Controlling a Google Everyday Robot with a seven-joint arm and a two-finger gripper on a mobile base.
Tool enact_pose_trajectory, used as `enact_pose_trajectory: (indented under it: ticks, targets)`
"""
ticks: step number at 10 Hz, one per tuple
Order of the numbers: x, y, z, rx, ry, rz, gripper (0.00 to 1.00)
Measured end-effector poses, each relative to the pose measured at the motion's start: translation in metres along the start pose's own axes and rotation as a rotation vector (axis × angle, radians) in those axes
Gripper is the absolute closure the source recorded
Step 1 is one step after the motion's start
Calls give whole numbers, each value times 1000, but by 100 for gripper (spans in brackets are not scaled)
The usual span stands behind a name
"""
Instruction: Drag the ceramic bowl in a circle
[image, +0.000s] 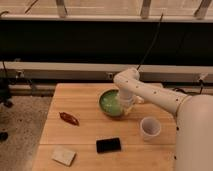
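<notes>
Viewing: camera view, my only feed.
ceramic bowl (110, 104): green, upright on the wooden table (80, 97), toward the far edge, about mid-width.
gripper (127, 103): down at the bowl's right rim; the arm reaches in from the right.
grip state: nearly shut; I cannot tell whether it has hold of the rim.
white cup (150, 128): nearer me and right of the bowl, apart from it.
black phone (108, 145): near the front edge.
reddish object (69, 118): left of the bowl.
pale block (64, 155): front left.
</notes>
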Motion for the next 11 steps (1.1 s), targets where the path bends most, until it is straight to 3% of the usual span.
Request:
enact_pose_trajectory:
  ticks: [3,5,8,10,11]
  targets:
    - [-22,9,-1,-1,-33,-33,86]
    - [-41,-1,-4,6,-46,-93,86]
    - [-69,-24,-8,26,-61,-183,86]
    - [-88,-53,-14,61,-63,-259,86]
    - [-88,-60,-15,69,-61,-280,86]
